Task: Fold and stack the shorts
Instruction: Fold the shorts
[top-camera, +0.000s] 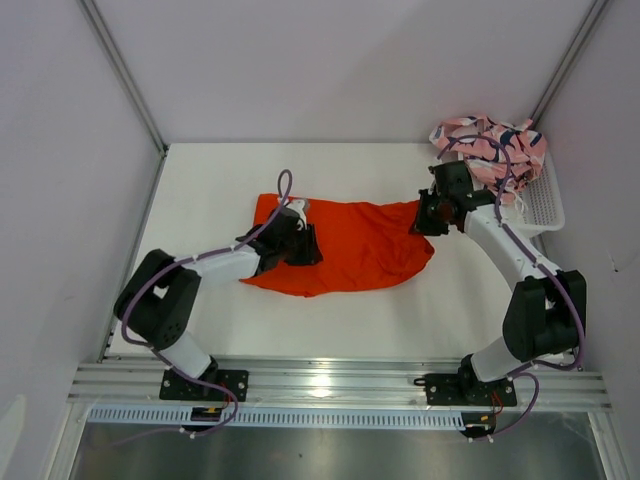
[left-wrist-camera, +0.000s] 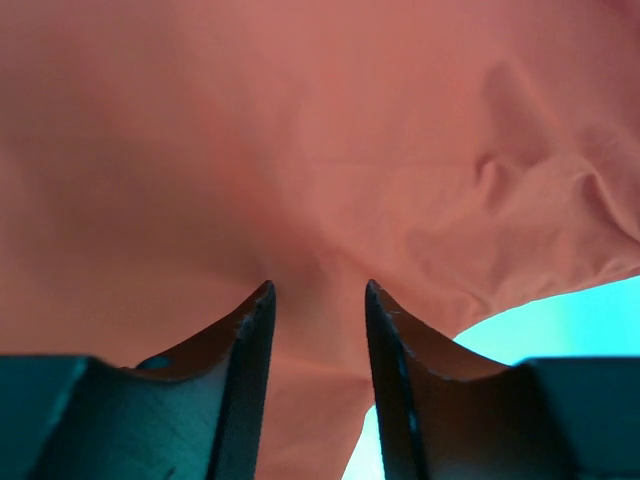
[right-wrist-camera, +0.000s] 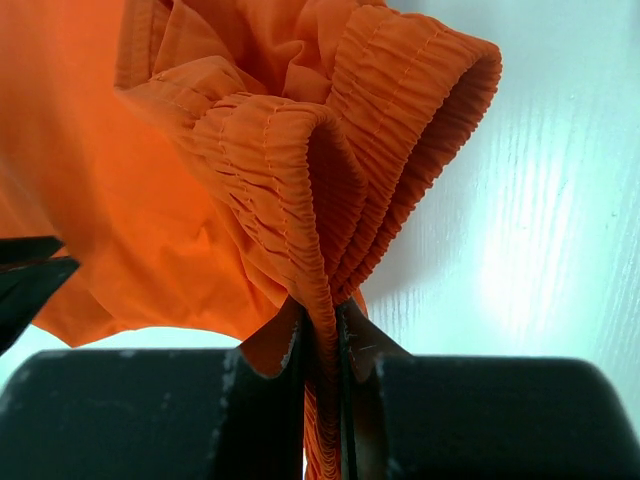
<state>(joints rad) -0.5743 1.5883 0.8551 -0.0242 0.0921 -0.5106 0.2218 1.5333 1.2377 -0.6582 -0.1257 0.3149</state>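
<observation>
Right wrist view: the right jaws are clamped tight on the gathered elastic waistband of the plain bright orange fabric shorts (right-wrist-camera: 250, 150). The band is finely ribbed with rows of stitching, and it curls up into two open loops above the black fingertips (right-wrist-camera: 287, 345). Beside it lies the white table (right-wrist-camera: 540, 200), which shows a faint grain under glare.

Left wrist view: the left jaws stand apart with nothing pinched between them. Their dark, curved tips sit against a smooth stretch of the same orange cloth, which wrinkles softly toward the right, and a sliver of table shows at the lower right.

From the top external view, the orange shorts lie spread across the middle of the table. The left jaws are over the left part and the right jaws hold the far right corner. The pink shorts with a navy-and-white fish-like print (top-camera: 485, 140) lie crumpled in a heap on a white plastic mesh basket (top-camera: 542, 205) in the far right corner of the table. The right arm (top-camera: 505, 240) and its purple cable (top-camera: 510, 170) partly cover them.
</observation>
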